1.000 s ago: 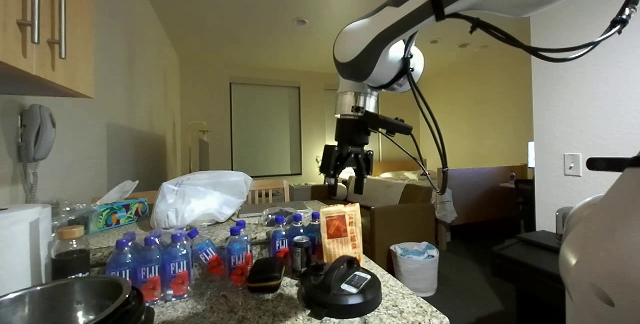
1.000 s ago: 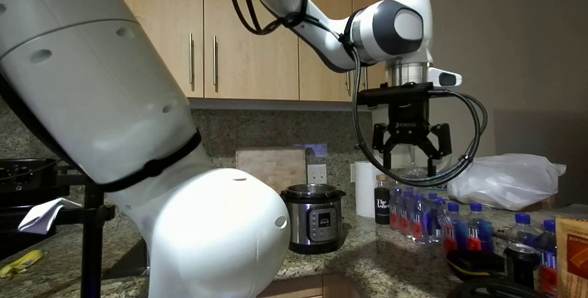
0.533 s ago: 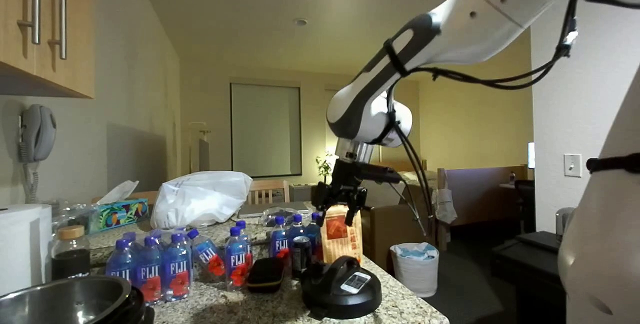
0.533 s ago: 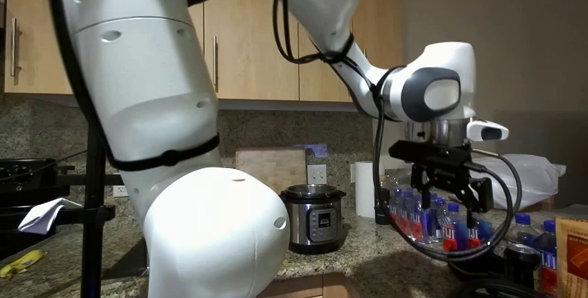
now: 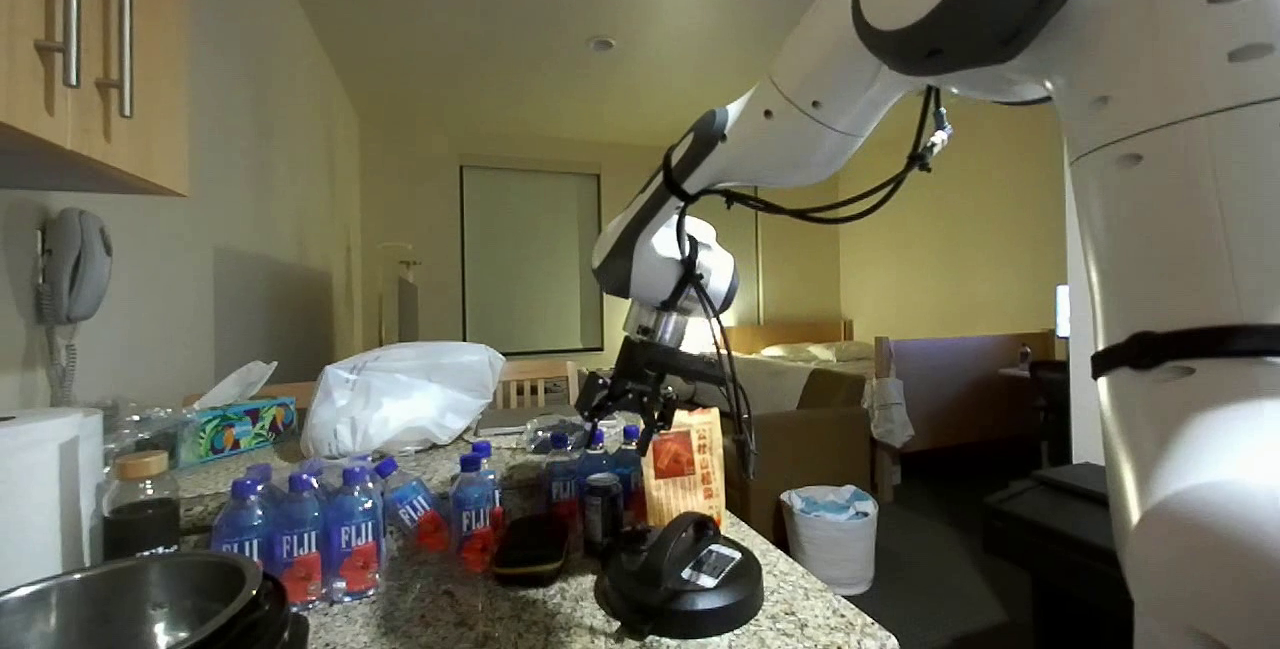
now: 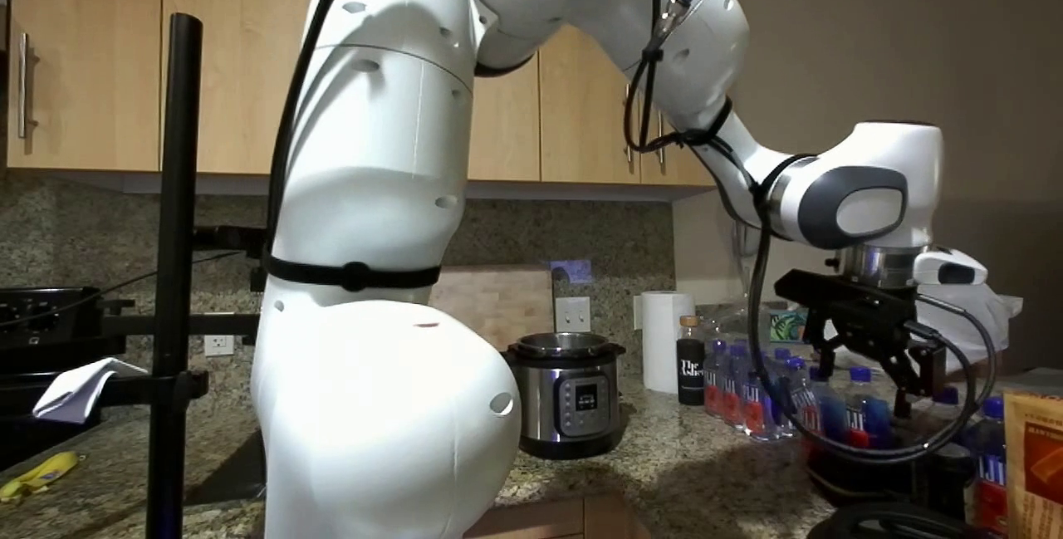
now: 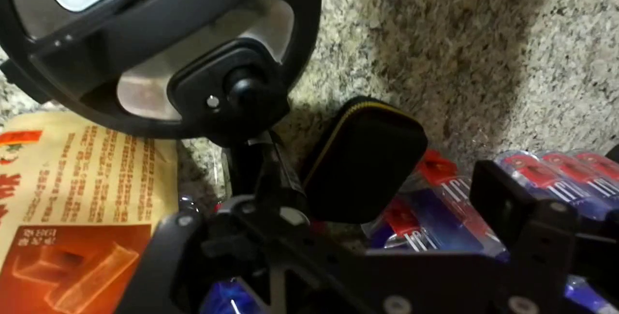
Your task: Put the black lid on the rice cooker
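Observation:
The black lid (image 5: pixel 690 594) lies on the counter near its edge, with an arched handle and a pale label on top. It fills the upper left of the wrist view (image 7: pixel 145 77), and only its top shows at the bottom of an exterior view (image 6: pixel 897 521). The rice cooker (image 6: pixel 558 406) stands near the back wall, open, with a shiny metal rim; it is partly cut off in an exterior view (image 5: pixel 100 609). My gripper (image 5: pixel 622 421) is open, empty and tilted, above the bottles and case, apart from the lid. It also shows in an exterior view (image 6: pixel 864 389) and the wrist view (image 7: pixel 387 193).
Several water bottles (image 5: pixel 355 534), a black zip case (image 5: pixel 532 549), a dark can (image 5: pixel 602 509) and an upright paper bag (image 5: pixel 690 469) stand around the lid. A white plastic bag (image 5: pixel 400 399), a paper towel roll (image 6: pixel 664 340) and a dark bottle (image 6: pixel 691 360) are farther back.
The arm has swung round and come down, carrying the gripper lower and over the bottles. The gripper has tilted and stays open. The lid and rice cooker have not moved.

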